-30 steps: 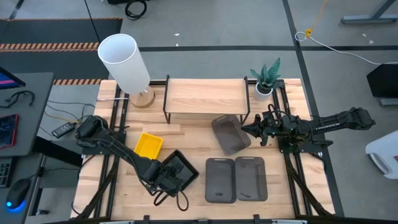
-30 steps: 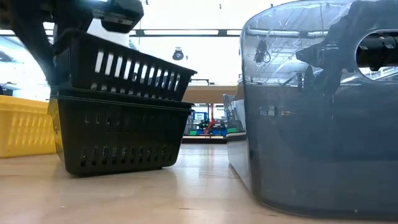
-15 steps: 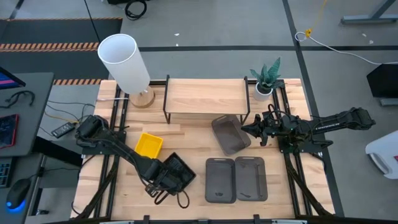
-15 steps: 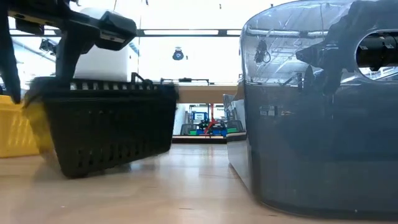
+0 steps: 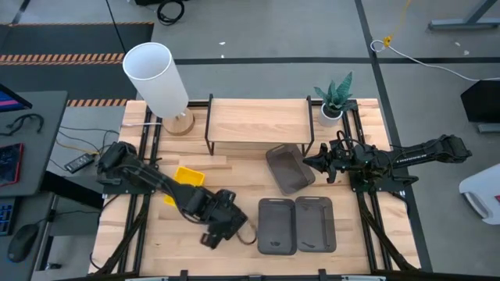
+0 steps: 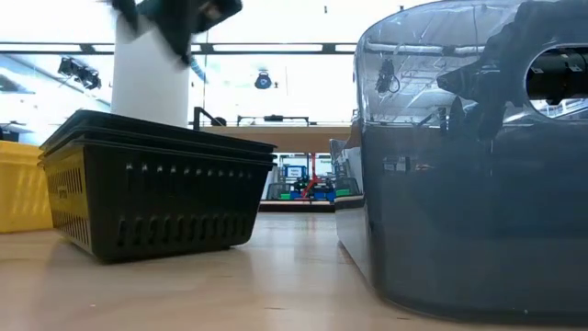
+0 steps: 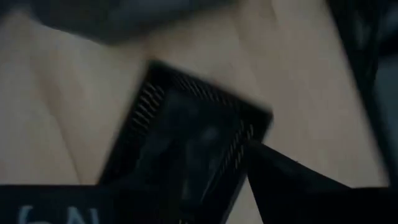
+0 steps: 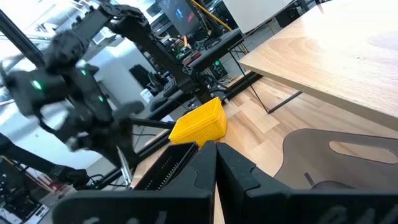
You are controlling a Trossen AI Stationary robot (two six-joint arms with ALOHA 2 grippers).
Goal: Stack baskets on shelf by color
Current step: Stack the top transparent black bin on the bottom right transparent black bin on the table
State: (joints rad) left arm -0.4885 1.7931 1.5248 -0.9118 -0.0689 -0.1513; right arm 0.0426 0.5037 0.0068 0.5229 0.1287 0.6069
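black baskets [image 6: 152,198]: two nested, on table front-left, clear of shelf [image 5: 258,119]
handling: prob light, stiff slotted plastic; best pinched at a rim wall
left gripper [image 5: 219,226]: above the stack, fingers apart, holding nothing afaict (wrist view blurry)
right gripper [image 5: 312,162]: fingers together, by tilted grey basket [image 5: 287,168]
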